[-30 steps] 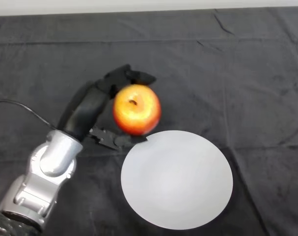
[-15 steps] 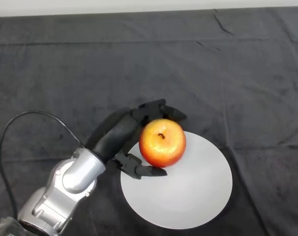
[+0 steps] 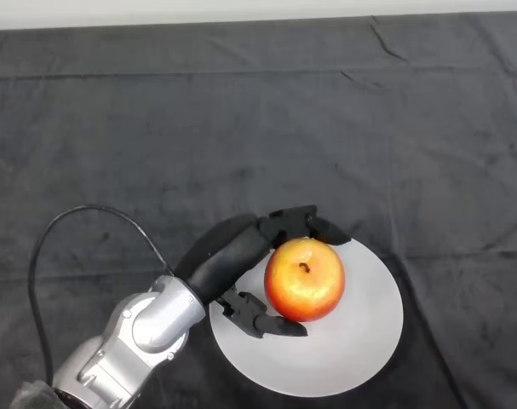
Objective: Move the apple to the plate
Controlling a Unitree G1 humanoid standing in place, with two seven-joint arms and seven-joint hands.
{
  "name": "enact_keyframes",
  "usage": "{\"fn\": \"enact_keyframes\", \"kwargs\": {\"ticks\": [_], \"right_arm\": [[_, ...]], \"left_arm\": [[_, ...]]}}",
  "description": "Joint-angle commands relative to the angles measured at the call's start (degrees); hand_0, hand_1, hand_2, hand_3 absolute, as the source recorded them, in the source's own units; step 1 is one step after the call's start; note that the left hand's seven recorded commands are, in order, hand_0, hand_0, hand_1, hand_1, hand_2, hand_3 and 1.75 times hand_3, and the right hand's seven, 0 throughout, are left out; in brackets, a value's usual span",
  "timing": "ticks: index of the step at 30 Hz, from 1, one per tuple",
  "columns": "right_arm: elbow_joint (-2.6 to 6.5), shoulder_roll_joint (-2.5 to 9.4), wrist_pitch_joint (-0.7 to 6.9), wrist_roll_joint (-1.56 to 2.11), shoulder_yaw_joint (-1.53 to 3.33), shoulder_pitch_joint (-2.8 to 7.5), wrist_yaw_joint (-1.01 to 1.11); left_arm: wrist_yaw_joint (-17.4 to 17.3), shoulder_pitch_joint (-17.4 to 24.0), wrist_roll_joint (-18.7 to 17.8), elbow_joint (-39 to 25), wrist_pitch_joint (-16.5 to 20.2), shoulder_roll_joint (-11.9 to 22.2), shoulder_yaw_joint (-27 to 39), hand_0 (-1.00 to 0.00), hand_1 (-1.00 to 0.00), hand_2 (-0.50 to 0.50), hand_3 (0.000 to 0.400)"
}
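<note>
A red and yellow apple, stem up, is over the middle of the white plate in the head view. My left hand reaches in from the lower left and is shut on the apple: fingers curl round its far side and the thumb round its near side. I cannot tell whether the apple rests on the plate or hangs just above it. The hand and apple hide the plate's left rim.
A dark cloth covers the whole table, with creases toward the back. The table's far edge runs along the top of the view.
My hand has carried the apple from left of and behind the plate, down and to the right, until it is over the plate's middle. The grasp has stayed shut throughout.
</note>
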Motion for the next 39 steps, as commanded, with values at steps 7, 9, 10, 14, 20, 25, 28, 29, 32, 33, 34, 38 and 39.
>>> {"fn": "enact_keyframes", "kwargs": {"ticks": [7, 9, 10, 14, 20, 25, 28, 29, 32, 33, 34, 38, 39], "right_arm": [[-0.51, -1.55, 0.0, -0.07, -0.24, -0.15, 0.2], [-0.5, -1.56, 0.0, -0.07, -0.24, -0.14, 0.2], [-0.5, -1.56, 0.0, -0.07, -0.24, -0.14, 0.2], [-0.49, -1.57, 0.01, -0.06, -0.25, -0.14, 0.2], [-0.47, -1.57, 0.01, -0.05, -0.26, -0.14, 0.2], [-0.46, -1.58, 0.02, -0.05, -0.27, -0.14, 0.2], [-0.46, -1.58, 0.02, -0.05, -0.27, -0.14, 0.2], [-0.46, -1.58, 0.02, -0.05, -0.27, -0.14, 0.2], [-0.47, -1.58, 0.02, -0.05, -0.26, -0.14, 0.2], [-0.47, -1.57, 0.02, -0.05, -0.26, -0.14, 0.2], [-0.47, -1.57, 0.02, -0.05, -0.26, -0.14, 0.2], [-0.47, -1.57, 0.02, -0.05, -0.26, -0.14, 0.2], [-0.47, -1.57, 0.02, -0.05, -0.26, -0.14, 0.2]], "left_arm": [[1.7, -3.5, 2.4, 3.6, -1.2, 0.4, -2.8, -1.0, -1.0, 0.0, 0.4], [1.8, -3.6, 2.4, 3.9, -1.2, 0.5, -3.1, -0.87, -1.0, 0.06, 0.4], [1.8, -3.8, 2.3, 4.1, -1.3, 0.6, -3.3, -0.65, -1.0, 0.17, 0.4], [1.4, -4.5, 1.8, 4.7, -1.2, 0.8, -3.5, 0.0, -0.39, 0.2, 0.157], [1.2, -5.0, 1.0, 4.3, -0.4, 1.2, -3.1, 0.0, 0.0, 0.0, 0.0], [1.4, -5.1, 0.2, 3.3, 0.5, 1.5, -2.5, 0.0, 0.0, 0.0, 0.0], [1.3, -5.3, -0.6, 2.2, 1.0, 1.9, -1.7, 0.0, 0.0, 0.0, 0.0], [1.3, -5.4, -0.9, 1.8, 1.1, 2.1, -1.3, 0.0, 0.0, 0.0, 0.0], [1.1, -5.8, -2.2, 0.9, 1.0, 3.0, 0.3, 0.0, 0.0, 0.0, 0.0], [1.0, -5.9, -2.7, 0.7, 0.9, 3.4, 1.0, 0.0, 0.0, 0.0, 0.0], [1.1, -6.0, -3.1, 0.7, 0.7, 3.7, 1.6, 0.0, 0.0, 0.0, 0.0], [1.9, -6.4, -4.9, 0.9, -0.4, 4.9, 4.6, 0.0, 0.0, 0.0, 0.0], [2.1, -6.5, -5.4, 1.1, -0.6, 5.2, 5.5, 0.0, 0.0, 0.0, 0.0]]}}
